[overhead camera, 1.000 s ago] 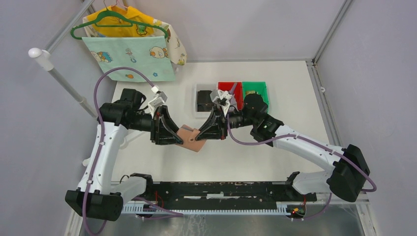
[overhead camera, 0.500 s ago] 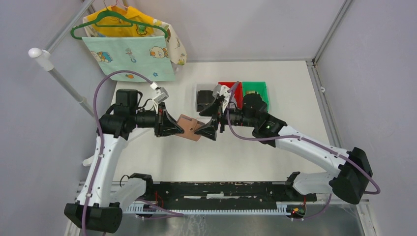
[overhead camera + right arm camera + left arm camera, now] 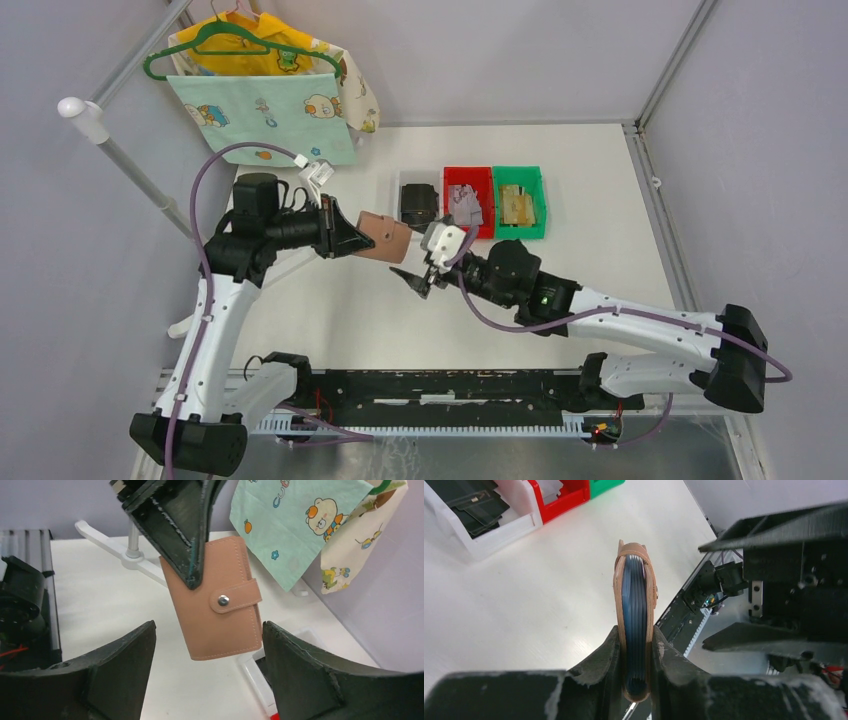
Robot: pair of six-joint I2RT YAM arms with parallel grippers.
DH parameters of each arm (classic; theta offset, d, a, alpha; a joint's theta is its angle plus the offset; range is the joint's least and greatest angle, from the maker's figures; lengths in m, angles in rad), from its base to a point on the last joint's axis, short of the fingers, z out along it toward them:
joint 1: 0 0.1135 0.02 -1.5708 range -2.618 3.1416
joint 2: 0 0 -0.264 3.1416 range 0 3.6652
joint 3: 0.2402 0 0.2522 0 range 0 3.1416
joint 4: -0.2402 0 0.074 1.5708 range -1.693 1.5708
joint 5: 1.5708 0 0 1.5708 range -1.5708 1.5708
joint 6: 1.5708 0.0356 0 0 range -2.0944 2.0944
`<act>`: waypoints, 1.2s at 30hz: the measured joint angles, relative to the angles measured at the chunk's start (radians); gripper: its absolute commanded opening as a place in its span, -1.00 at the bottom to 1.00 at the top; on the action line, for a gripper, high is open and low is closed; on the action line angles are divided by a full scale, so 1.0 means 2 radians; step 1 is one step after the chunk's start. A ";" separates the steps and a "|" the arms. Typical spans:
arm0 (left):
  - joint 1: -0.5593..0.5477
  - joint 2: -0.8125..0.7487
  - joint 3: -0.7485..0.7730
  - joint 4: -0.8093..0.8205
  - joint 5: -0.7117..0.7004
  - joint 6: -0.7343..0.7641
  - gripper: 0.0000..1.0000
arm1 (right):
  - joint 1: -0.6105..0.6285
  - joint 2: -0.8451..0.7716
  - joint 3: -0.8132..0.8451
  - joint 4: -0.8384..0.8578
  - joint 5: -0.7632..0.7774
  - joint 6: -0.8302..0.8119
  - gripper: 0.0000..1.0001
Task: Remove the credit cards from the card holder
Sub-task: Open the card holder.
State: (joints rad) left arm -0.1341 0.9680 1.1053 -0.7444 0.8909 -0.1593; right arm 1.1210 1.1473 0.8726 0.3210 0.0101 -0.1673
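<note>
One card holder [image 3: 220, 615], tab snapped shut, pinched at one end by left gripper [image 3: 358, 238]. One right gripper [image 3: 418, 283], jaws wide apart, empty, just near-right of it.

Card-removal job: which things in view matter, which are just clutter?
Job: card holder, snapped shut, in left claw; right claw, open, apart from it.
Clutter: black item in white bin; red bin, contents unclear; green bin; printed cloths on green hanger.

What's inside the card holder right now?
Between the covers of the card holder, held edge-on by the left end effector, only stacked blue-grey sleeve edges show. Its tab is snapped shut, so any cards in the sleeves are hidden.
</note>
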 measured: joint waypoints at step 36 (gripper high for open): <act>-0.004 -0.015 -0.024 -0.004 0.013 -0.084 -0.96 | 0.083 0.086 -0.015 0.109 0.142 -0.206 -0.23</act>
State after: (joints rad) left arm -0.1429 0.9386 1.0576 -0.7532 0.9173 -0.3279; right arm 1.2861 1.3201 0.8429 0.5388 0.2935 -0.5785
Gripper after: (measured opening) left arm 0.260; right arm 0.438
